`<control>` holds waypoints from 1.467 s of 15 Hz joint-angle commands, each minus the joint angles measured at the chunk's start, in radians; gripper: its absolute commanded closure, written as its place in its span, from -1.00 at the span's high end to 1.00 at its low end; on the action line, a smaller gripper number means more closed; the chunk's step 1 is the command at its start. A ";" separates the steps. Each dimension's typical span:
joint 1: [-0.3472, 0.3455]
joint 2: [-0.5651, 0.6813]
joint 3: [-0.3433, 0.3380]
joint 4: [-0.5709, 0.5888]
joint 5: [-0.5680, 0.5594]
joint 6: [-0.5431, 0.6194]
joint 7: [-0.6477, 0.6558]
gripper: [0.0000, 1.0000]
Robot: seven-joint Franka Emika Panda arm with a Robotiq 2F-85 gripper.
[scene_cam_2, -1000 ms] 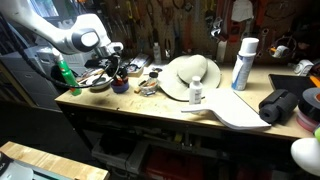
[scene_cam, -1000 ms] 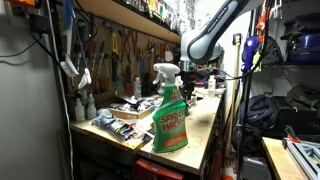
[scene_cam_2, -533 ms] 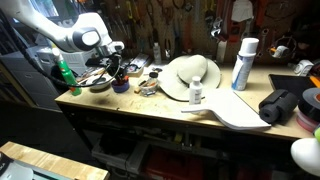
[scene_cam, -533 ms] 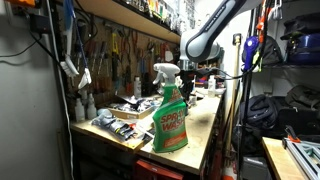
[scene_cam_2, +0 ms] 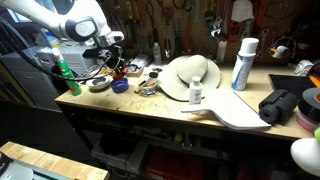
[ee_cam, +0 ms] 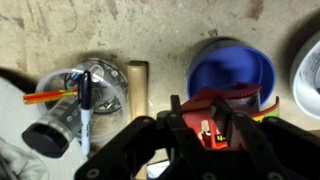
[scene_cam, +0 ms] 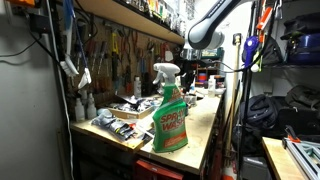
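Gripper [ee_cam: 212,128] is closed on a small red object [ee_cam: 228,102]; we see this clearly only in the wrist view, where the dark jaws press it from both sides. The red object looks like hard plastic with sharp edges, and it is held above the near rim of a blue bowl [ee_cam: 235,62]. The bowl is round, smooth and a little shiny. Left of it in this view lies a pale wooden stick [ee_cam: 138,85], round like a handle, and further left stands a clear jar [ee_cam: 100,85] with a black marker [ee_cam: 86,102] and an orange pen [ee_cam: 45,97] inside. The workbench [ee_cam: 160,25] under them is pale, rough and stained.

In an exterior view the gripper [scene_cam_2: 115,66] hangs over the left part of the bench, just above the blue bowl [scene_cam_2: 120,86], and the red object shows there as a small red shape. This view shows what the wrist camera does not show in full: a white hat [scene_cam_2: 190,72] with a wide soft brim in the middle, a tall white spray can [scene_cam_2: 243,62] to the right of it, and a flat pale board [scene_cam_2: 238,112] at the near edge. In both exterior views we see a green spray bottle [scene_cam: 170,118] of translucent plastic, with a printed label and a white trigger; the bottle [scene_cam_2: 63,73] stands at the left end of the bench
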 commanded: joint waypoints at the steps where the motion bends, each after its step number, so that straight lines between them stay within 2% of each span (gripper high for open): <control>1: 0.007 -0.111 -0.003 -0.024 0.038 0.012 -0.017 -0.78; 4: 0.028 -0.105 0.018 0.003 0.002 0.018 0.026 -0.78; 10: 0.062 0.022 0.056 0.146 0.005 -0.074 0.054 -0.78; 16: 0.068 0.135 0.063 0.255 -0.008 -0.148 0.071 -0.78; 22: 0.076 0.197 0.065 0.304 -0.028 -0.156 0.099 -0.78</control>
